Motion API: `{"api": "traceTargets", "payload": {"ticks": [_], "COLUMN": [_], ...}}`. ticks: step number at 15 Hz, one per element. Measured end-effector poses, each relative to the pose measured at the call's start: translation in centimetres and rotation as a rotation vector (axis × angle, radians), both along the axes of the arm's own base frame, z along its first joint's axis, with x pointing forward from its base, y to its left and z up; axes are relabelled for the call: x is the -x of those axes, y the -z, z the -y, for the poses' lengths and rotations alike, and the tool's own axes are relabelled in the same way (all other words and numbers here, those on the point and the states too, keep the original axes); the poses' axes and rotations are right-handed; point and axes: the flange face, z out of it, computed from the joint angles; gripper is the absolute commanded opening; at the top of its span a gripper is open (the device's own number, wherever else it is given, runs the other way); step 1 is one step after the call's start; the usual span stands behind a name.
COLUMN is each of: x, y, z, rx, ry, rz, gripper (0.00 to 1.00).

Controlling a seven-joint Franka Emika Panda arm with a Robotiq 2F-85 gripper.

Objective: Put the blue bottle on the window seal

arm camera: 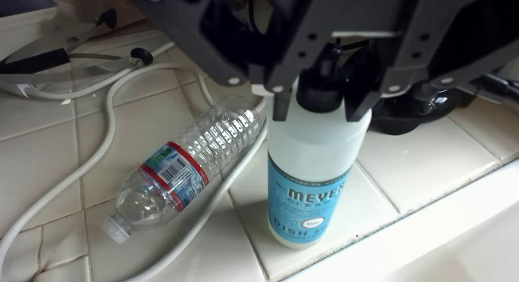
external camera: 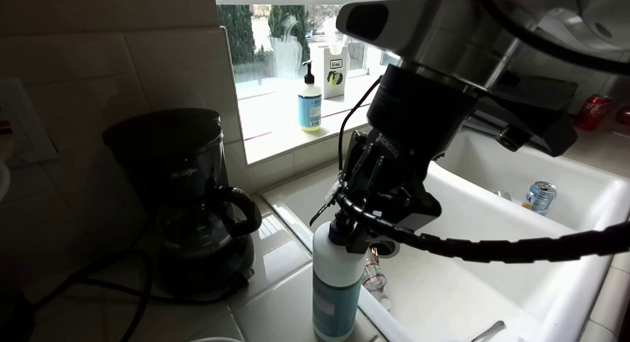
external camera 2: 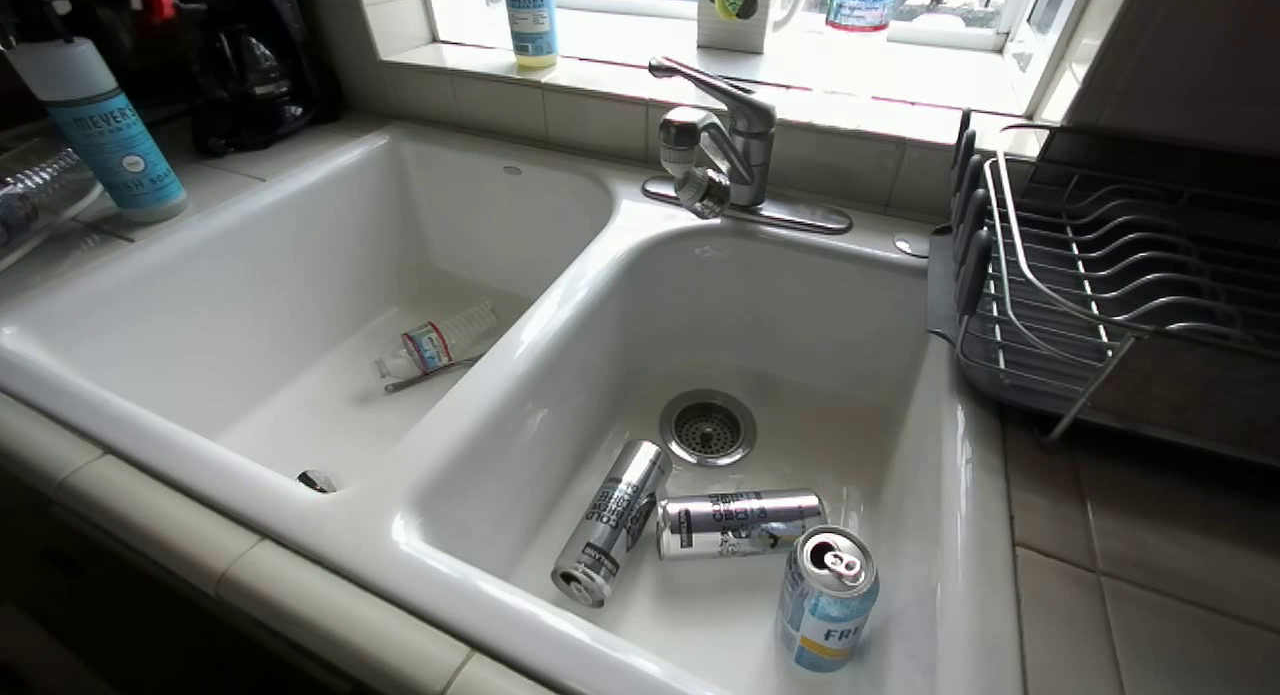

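Pincer [arm camera: 318,110] at top of upright blue btl [arm camera: 310,164]; cap [arm camera: 319,96] btwn spread fingers [arm camera: 282,108].

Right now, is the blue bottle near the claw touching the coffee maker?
Apart. In an exterior view, counter tiles show plainly between the blue bottle and the coffee maker.

- Blue bottle [external camera: 337,288]: black cap [arm camera: 320,97] partly hidden by the jaws, which stand to either side in the wrist view.
- Window seal [external camera: 270,144]: part behind the robot arm [external camera: 443,42] in an exterior view.
- Pump bottle [external camera 2: 531,25]: top cut off in an exterior view.
- Coffee maker [external camera 2: 245,85]: details sunk in shadow.
- Dish rack [external camera 2: 1120,285]: right end beyond the edge.
- Utensil [external camera: 489,329]: one end cut off at lower edge.
- Red object [external camera: 625,114]: cut off, identity unclear.
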Motion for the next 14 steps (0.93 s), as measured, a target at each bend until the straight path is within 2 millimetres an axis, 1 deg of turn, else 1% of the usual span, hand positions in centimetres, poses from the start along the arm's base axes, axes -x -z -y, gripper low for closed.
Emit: {"api": "traceTargets", "payload": {"ticks": [1,2,7,9,11,14], "x": [-0.1,-0.1,-0.1,0.2,0.6,0.9], "y": [-0.1,-0.1,-0.3,-1.3,-2.9,-5.0], "z": [0.0,0.0,0.1,0.2,0.5,1.8], "rx": [-0.002,-0.002,-0.004,-0.013,-0.025,-0.035], "ry": [0.001,0.002,0.002,0.014,0.042,0.126], "rz": [0.002,0.002,0.006,0.021,0.042,0.061], "gripper": [0.05,0.07,0.07,0.07,0.07,0.07]}}
